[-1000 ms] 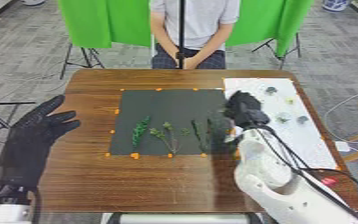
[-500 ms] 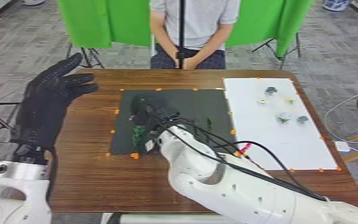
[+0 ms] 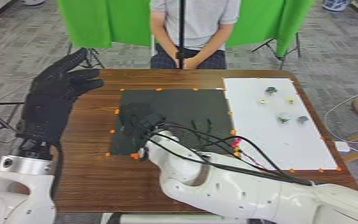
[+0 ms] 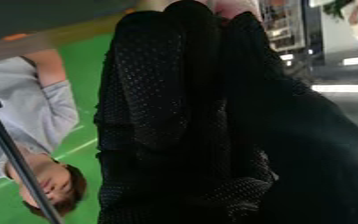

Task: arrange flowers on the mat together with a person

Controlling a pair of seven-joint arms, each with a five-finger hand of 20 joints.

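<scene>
Our left hand (image 3: 51,92) is raised, thumb wide; our right hand (image 3: 146,123) hangs over the dark mat (image 3: 180,102), grip unclear.

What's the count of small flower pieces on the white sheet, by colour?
Yellowish pieces: 2
Dark or grey-blue pieces: 2
Pale green piece: 1
Total: 5
</scene>
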